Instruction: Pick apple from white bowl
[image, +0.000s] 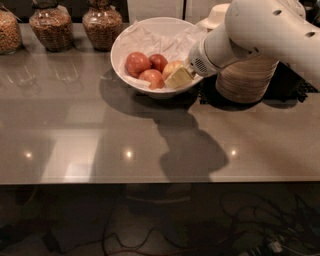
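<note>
Inside white bowl (119, 46): four apples (137, 64), claw (179, 78) at rightmost.

Gripper (179, 77), matt pale finish, sat in white bowl (114, 50), smooth and glossy; crumpled paper lining (150, 35) behind it; shiny-skinned apples (137, 63) beside it; polished reflective table (75, 125) below.

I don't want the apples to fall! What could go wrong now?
The pincer is inside the bowl, by its rim, beside tightly packed apples; it could knock one aside or slip off. Pressing there might tip the bowl. The arm hangs close to the stack of bowls and may bump it.
</note>
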